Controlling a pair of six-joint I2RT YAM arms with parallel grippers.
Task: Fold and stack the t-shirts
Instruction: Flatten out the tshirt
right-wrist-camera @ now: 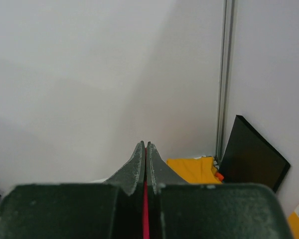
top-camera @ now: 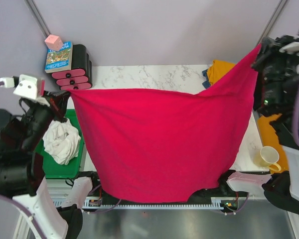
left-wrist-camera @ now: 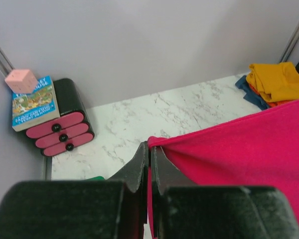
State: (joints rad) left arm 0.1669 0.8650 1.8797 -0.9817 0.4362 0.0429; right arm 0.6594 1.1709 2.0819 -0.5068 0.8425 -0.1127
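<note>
The crimson-red t-shirt (top-camera: pixel 159 139) hangs spread in the air over the marble table (top-camera: pixel 139 74), held by two upper corners. My left gripper (top-camera: pixel 69 92) is shut on its left corner; in the left wrist view the gripper (left-wrist-camera: pixel 150 145) pinches the red cloth (left-wrist-camera: pixel 239 149). My right gripper (top-camera: pixel 259 49) is shut on the right corner, held higher; in the right wrist view the gripper (right-wrist-camera: pixel 145 145) shows a red sliver between the jaws. A yellow-orange t-shirt (top-camera: pixel 222 69) lies on blue and orange ones at the back right (left-wrist-camera: pixel 276 82). A white t-shirt (top-camera: pixel 62 142) lies crumpled on the left.
Pink-and-black stacked cases (top-camera: pixel 75 69) stand at the back left with a book (top-camera: pixel 59 57) and a pink cube (top-camera: pixel 54 42) on top. A green tray (top-camera: pixel 55 167) holds the white shirt. A cream mug (top-camera: pixel 269 158) sits on a flat orange board (top-camera: pixel 274 139) at the right.
</note>
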